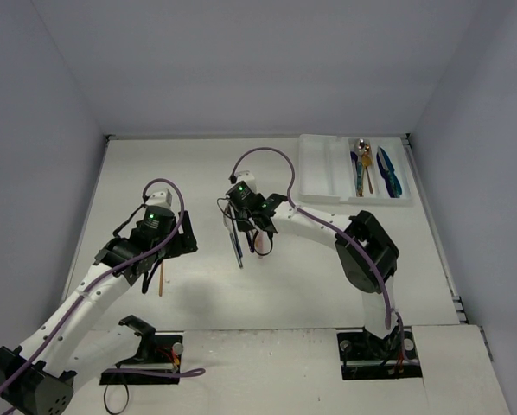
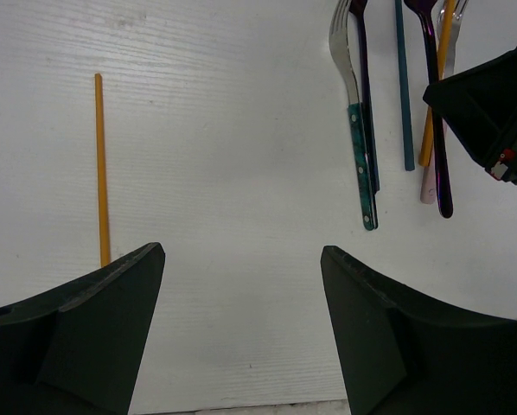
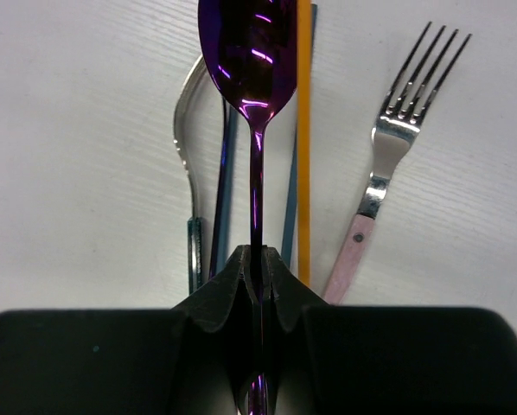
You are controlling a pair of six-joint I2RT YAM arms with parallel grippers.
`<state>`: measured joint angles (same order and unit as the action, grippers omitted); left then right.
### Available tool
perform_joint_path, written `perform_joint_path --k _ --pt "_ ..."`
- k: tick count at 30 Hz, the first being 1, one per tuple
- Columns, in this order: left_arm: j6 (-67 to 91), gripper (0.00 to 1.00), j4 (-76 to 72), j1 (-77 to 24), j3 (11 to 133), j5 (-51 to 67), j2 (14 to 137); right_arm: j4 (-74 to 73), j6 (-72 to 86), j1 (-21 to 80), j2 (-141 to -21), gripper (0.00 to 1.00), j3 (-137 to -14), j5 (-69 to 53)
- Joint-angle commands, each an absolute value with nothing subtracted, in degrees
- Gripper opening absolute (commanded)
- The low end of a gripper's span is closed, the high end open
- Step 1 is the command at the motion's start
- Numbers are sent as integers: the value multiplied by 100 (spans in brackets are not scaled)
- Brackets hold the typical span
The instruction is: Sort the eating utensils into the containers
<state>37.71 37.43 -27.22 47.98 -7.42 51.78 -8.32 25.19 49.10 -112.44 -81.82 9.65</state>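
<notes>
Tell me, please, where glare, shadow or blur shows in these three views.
Right wrist: bright glare streaks on the purple spoon, right gripper dark and soft. Left wrist: left gripper nearly featureless black. Top external: soft arm shadows on the table.

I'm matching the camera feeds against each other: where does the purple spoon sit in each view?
Top external: purple spoon, centre, a thin dark line below the right end effector.
Left wrist: purple spoon, upper right, running down from the top edge.
Right wrist: purple spoon, top centre, handle clamped.
Shared landmark: the right end effector.
</notes>
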Motion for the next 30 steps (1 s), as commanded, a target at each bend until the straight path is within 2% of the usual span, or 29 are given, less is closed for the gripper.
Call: perform_joint_path --k 1,7,22,25,30 --pt "3810 71 3641 -2672 4795 -820 5063 -776 2192 4893 -10968 1 -8358 214" --pt "3841 71 3630 -2672 4780 -774 5070 -619 2101 4914 -11131 0 -8291 -333" --pt "3875 71 3622 -2672 4676 -686 5055 -527 2145 5011 -11336 3 -7705 -34" --pt "3859 71 3630 -2672 4684 -694 5088 -536 2179 5045 -11217 13 -7586 86" --pt "3841 71 3626 -2672 4702 -712 5106 -572 2030 5045 -10925 20 -7295 524"
